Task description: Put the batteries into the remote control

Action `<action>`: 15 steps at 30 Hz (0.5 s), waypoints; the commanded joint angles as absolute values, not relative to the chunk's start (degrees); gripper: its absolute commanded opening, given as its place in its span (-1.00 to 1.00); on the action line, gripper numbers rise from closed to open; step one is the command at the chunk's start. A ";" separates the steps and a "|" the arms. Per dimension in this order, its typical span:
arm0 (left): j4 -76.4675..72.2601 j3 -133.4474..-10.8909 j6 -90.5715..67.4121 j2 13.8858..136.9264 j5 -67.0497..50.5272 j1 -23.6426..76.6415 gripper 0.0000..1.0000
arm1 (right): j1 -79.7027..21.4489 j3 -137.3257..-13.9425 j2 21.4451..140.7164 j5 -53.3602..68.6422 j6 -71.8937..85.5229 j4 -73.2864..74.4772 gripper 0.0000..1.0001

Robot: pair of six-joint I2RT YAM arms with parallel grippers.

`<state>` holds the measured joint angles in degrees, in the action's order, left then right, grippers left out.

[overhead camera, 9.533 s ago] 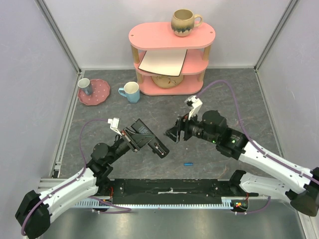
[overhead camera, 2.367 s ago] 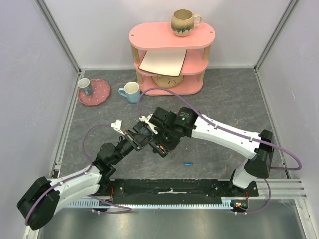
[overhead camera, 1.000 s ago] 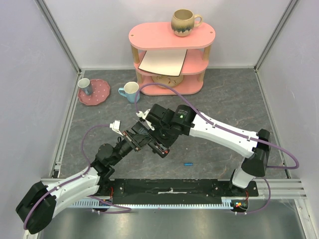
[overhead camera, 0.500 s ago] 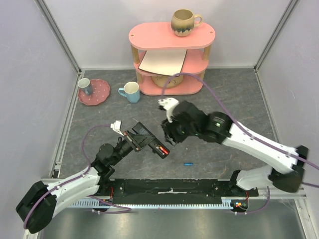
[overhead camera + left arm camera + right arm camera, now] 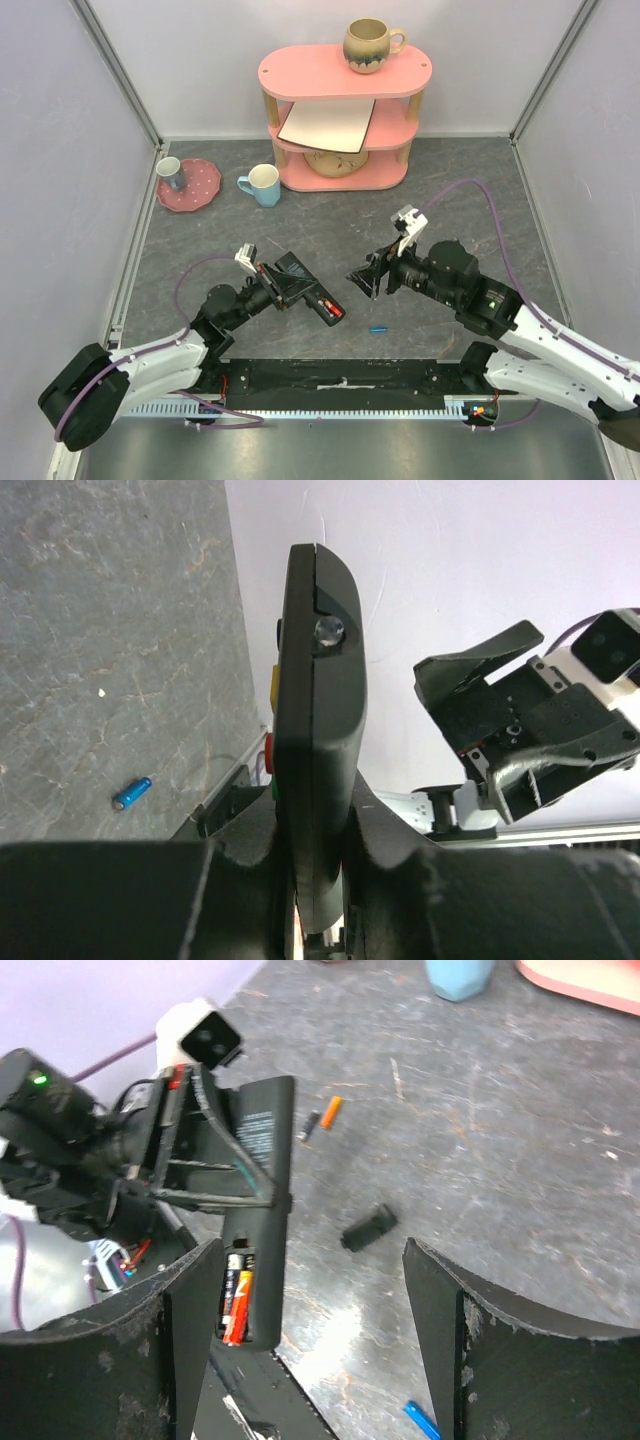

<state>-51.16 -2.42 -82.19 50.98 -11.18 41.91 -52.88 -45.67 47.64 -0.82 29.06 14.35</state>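
My left gripper [image 5: 278,288] is shut on the black remote control [image 5: 308,296], holding it above the table. The left wrist view shows the remote control [image 5: 320,680] edge-on between my left gripper's [image 5: 318,845] fingers. Its back faces my right wrist camera, and the open compartment at the free end of the remote control [image 5: 256,1200] holds a red-orange battery [image 5: 238,1305]. My right gripper [image 5: 363,283] hangs open and empty just right of that end, with my right gripper's [image 5: 312,1260] jaws wide apart. A blue battery [image 5: 377,328] lies on the table near the front; the blue battery [image 5: 422,1420] shows below my right jaws.
A small black cover piece [image 5: 368,1228] lies on the table, with a loose orange cell [image 5: 331,1111] and a dark one [image 5: 310,1125] beyond it. At the back stand a pink shelf [image 5: 340,120], a blue mug [image 5: 263,184] and a pink plate [image 5: 192,190] with a cup.
My right gripper has drawn back to the right, away from the remote's compartment. My left gripper still holds the remote, shifted slightly.
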 commanded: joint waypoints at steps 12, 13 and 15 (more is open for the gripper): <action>-60.47 -3.78 -88.51 53.53 -14.85 41.92 -0.96 | -52.29 -28.74 37.79 19.51 31.90 -8.09 0.53; -60.73 -3.87 -88.33 53.53 -14.94 41.92 -0.96 | -52.38 -28.04 37.71 20.47 31.90 -8.26 0.52; -60.99 -3.96 -88.16 53.61 -15.20 41.92 -0.96 | -52.38 -27.42 37.53 21.18 31.99 -8.79 0.51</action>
